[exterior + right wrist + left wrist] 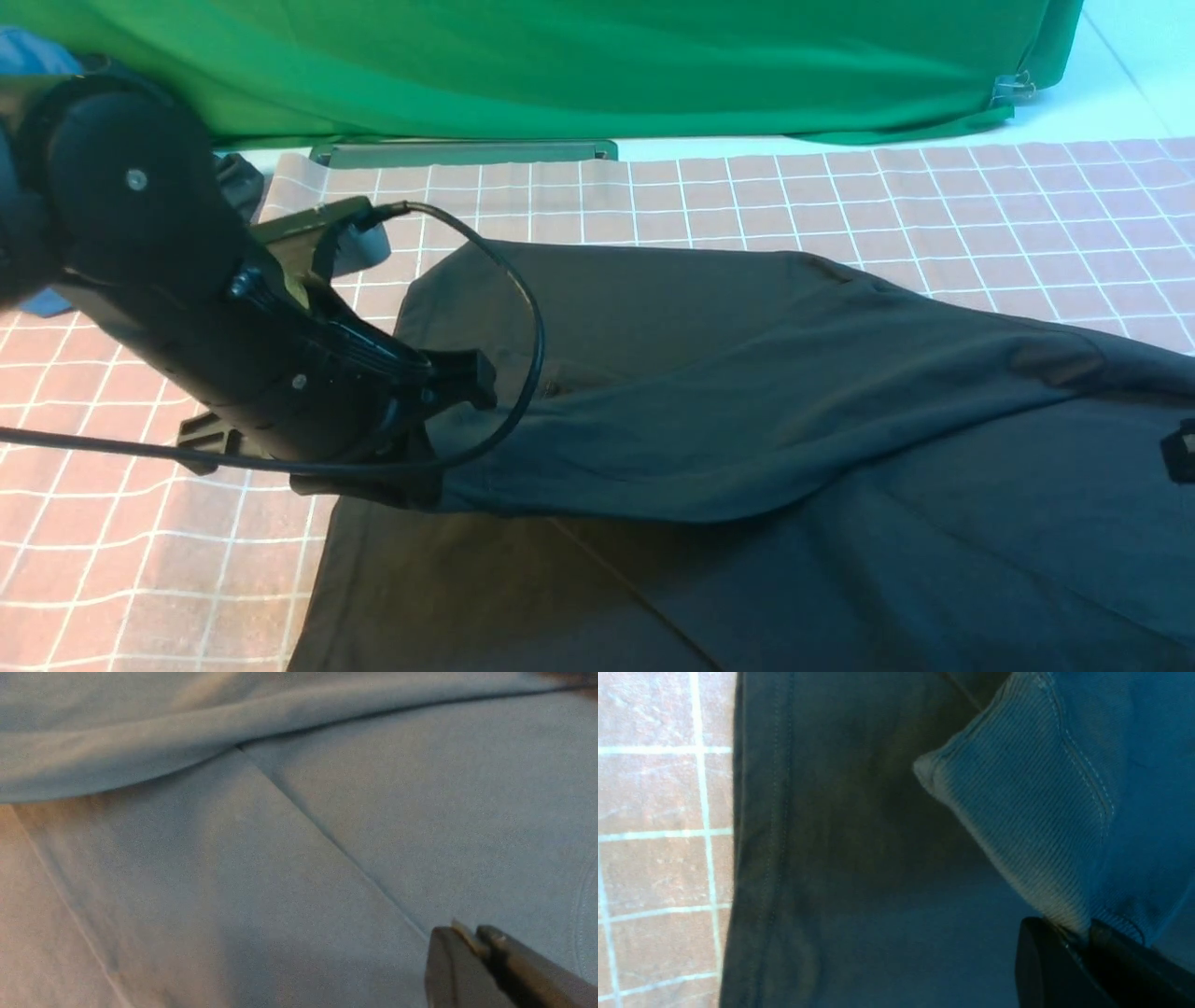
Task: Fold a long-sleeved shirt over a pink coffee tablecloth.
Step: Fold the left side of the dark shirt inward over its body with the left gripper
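One shirt cuff (1017, 826) sits pinched in left claw (1078, 935).

The long-sleeved shirt (327, 858) is seen filling the frame, crossed by a raised fold. The right gripper (469, 933) is shown with jaws pressed together, possibly pinching a pale sliver.

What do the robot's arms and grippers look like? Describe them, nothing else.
The left arm is bulky, rounded, glossy black, with small silver screws and a black cable looping off its wrist. The left gripper has flat black fingers; the right gripper looks dark grey.
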### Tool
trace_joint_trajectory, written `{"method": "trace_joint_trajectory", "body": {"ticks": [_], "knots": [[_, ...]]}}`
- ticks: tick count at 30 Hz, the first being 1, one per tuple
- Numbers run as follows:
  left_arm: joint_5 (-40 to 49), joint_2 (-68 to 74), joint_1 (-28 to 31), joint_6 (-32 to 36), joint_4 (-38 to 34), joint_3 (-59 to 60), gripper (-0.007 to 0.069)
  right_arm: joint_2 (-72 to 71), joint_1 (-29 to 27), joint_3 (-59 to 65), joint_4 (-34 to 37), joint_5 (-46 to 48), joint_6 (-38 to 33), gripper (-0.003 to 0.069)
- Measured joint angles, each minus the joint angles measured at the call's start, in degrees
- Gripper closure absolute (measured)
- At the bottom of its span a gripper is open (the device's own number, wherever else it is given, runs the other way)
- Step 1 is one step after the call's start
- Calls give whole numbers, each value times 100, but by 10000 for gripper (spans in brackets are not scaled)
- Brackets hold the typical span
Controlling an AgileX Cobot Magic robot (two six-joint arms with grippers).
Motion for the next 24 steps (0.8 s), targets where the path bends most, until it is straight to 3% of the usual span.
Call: {"method": "trace_joint_trajectory", "body": {"ticks": [6,14,19,24], "knots": [[28,-240,0,-18,-224,0,592,148,0,0,-200,-250,75,565],[49,-328,0,-38,-179,0,592,626,-282,0,-2045,-911,1547,520],[10,-328,0,-17,-173,0,592,1530,-716,0,-2124,-1493,1811,500],[-1,-328,0,3,-167,0,592,2349,-972,0,-1917,-2268,1858,405]]}}
